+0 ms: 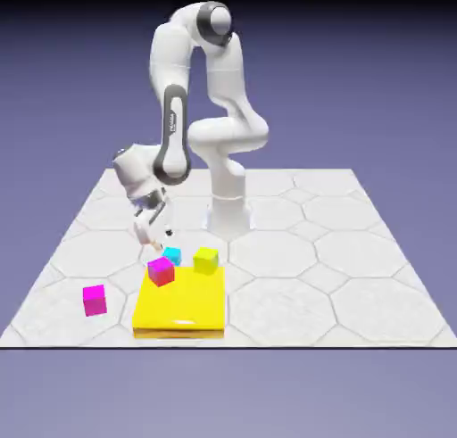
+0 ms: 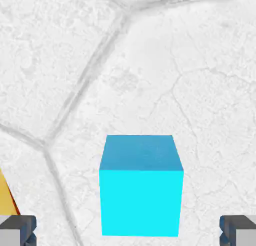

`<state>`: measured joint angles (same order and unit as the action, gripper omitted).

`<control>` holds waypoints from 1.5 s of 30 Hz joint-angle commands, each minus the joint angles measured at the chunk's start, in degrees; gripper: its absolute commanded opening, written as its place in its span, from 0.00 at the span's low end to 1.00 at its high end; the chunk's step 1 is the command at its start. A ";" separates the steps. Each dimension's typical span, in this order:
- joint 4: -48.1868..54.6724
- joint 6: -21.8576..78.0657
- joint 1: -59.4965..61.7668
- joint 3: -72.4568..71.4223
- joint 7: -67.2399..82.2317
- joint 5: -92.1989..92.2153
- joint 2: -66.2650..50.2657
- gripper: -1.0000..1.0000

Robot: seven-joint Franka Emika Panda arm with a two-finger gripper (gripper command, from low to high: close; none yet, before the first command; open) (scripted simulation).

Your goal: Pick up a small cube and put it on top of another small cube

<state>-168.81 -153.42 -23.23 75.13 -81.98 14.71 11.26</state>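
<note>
Tiled table (image 1: 294,249) is carrying a yellow slab (image 1: 183,304); the gripper (image 1: 153,235) is hanging above, jaws spread wide and empty. The small cyan cube (image 2: 140,186) is sitting between the fingertips (image 2: 15,229), just beside the slab. Probably light, rigid, slick; pinch opposite flat sides mid-height.

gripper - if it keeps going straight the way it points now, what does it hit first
Most likely the cyan cube: it sits centred between the open fingers of the gripper. The stone-patterned table lies behind it.
</note>
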 commanded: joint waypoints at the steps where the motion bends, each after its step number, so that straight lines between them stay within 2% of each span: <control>1: 0.02 -0.50 -2.03 2.08 -0.16 -0.27 0.29 0.50; 28: 0.60 -13.69 -56.08 57.38 -4.42 -7.57 7.94 0.50; 29: 0.60 -13.69 -56.08 57.38 -4.42 -7.57 7.94 0.00; 45: 0.27 -6.27 -25.66 26.26 -2.02 -3.46 3.63 0.00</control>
<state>-168.53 -159.73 -48.90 101.39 -84.02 11.24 14.90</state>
